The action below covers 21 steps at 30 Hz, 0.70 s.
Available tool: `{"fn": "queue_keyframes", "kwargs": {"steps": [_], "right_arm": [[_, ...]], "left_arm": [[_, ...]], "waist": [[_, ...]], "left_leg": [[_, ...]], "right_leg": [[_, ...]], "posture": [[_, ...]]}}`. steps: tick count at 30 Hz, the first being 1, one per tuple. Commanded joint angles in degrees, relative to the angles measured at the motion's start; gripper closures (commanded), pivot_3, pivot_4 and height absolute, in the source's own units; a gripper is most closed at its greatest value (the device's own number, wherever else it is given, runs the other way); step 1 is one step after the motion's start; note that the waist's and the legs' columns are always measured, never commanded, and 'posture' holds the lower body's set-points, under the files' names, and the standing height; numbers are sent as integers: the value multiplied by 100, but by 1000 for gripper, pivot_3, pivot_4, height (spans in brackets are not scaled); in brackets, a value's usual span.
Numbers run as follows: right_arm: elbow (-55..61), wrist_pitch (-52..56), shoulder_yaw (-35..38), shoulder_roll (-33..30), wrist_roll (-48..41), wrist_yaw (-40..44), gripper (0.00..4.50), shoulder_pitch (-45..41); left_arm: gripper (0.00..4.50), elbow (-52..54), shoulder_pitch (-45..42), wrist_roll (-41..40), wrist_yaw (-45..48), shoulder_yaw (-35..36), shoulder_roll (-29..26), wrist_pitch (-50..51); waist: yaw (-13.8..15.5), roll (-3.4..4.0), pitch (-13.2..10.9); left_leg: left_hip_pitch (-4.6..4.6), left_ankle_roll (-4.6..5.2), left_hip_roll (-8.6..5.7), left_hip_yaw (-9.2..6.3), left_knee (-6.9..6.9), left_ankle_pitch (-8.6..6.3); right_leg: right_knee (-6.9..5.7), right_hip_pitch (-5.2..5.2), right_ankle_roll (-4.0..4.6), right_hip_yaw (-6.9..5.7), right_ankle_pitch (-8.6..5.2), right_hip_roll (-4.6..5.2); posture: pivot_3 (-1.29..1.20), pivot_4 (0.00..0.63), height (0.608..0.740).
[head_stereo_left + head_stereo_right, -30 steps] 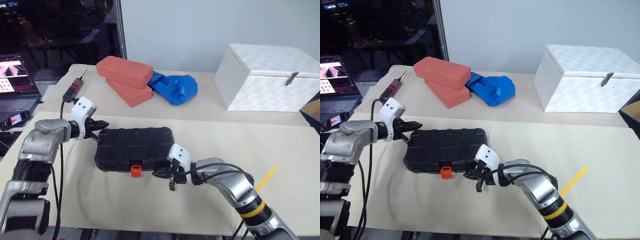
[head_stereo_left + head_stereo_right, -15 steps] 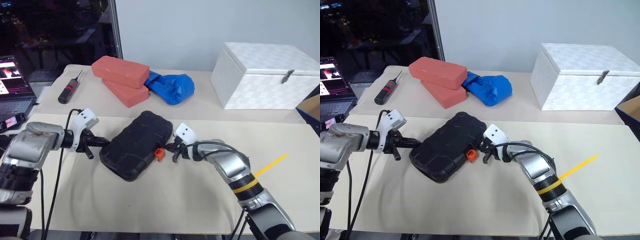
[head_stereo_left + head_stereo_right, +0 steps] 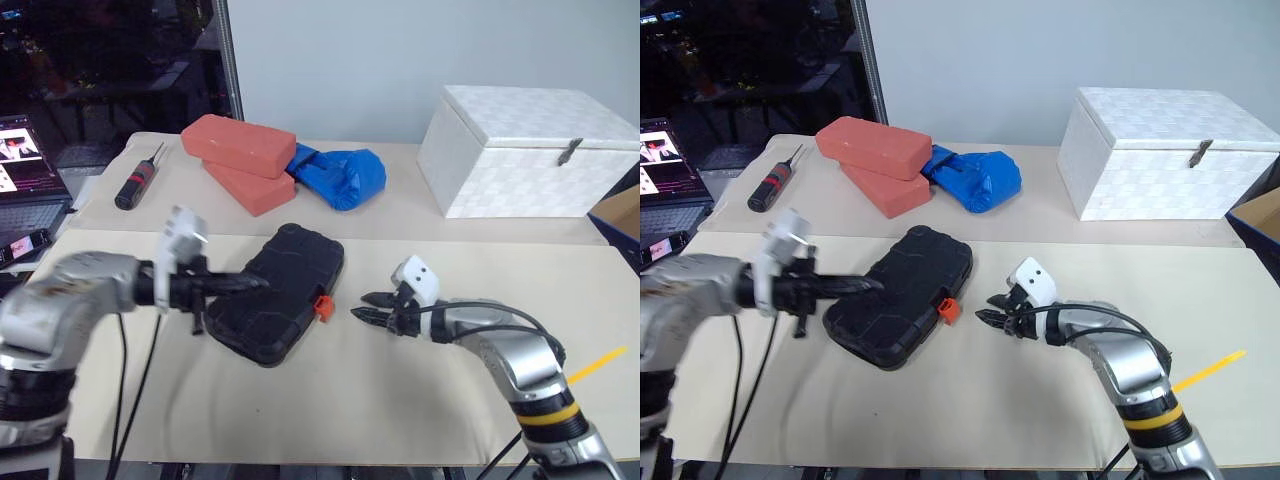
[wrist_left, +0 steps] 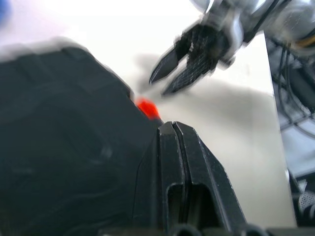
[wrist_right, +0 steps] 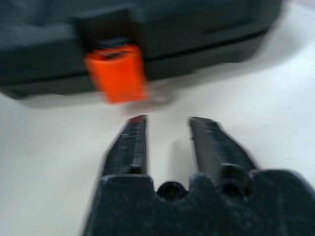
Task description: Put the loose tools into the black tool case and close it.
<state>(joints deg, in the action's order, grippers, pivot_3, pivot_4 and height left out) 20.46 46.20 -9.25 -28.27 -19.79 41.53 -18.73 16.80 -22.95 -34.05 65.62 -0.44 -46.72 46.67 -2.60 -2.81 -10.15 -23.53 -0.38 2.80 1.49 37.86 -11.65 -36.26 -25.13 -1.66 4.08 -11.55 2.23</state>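
Beige table point(image 3: 330, 400), closed tool case point(image 3: 285, 290).

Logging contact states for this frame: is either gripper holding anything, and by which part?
Nothing is held. The left gripper is shut, empty, over the black tool case; the right gripper is slightly open, short of the orange latch.

1. A robot test room or lab: a cloth-covered table point(image 3: 300, 420) stands against a plain pale wall point(image 3: 400, 50).
2. Past the table's left edge, an open laptop point(image 3: 25, 190).
3. Along the far edge, assorted props: red bricks point(image 3: 240, 160), white box point(image 3: 530, 150).
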Motion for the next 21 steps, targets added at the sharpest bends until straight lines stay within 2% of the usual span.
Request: {"fn": "queue_keyframes", "kwargs": {"steps": [1,6,10,21], "right_arm": [[349,211,-47,206,-52,-366,4343,15],[114,302,-443,585,154,-747,4434,-53],[-298,148,-739,826,261,-779,4434,-238],[-533,-362,-706,1140,407,-774,4434,-455]], "left_arm": [[4500,-111,50,370,4,-157,-73,-560],[4500,-439,72,553,152,-252,-107,-837],[4500,-708,65,735,218,-388,-106,-1071],[4500,-1082,313,1048,168,-551,-58,-1465]], "waist": [[-5,0,0],[1,0,0],[10,1,0],[-3,2,1]], "left_leg": [[2,0,0,0,0,0],[9,1,0,0,0,1],[1,1,0,2,0,1],[14,1,1,1,0,1]], "right_leg": [[0,0,5,1,2,0],[0,2,33,2,-13,-1],[12,3,5,4,-3,1],[3,8,10,3,-3,0]], "posture": [[0,150,740],[0,150,740],[0,150,740],[0,150,740]]}}
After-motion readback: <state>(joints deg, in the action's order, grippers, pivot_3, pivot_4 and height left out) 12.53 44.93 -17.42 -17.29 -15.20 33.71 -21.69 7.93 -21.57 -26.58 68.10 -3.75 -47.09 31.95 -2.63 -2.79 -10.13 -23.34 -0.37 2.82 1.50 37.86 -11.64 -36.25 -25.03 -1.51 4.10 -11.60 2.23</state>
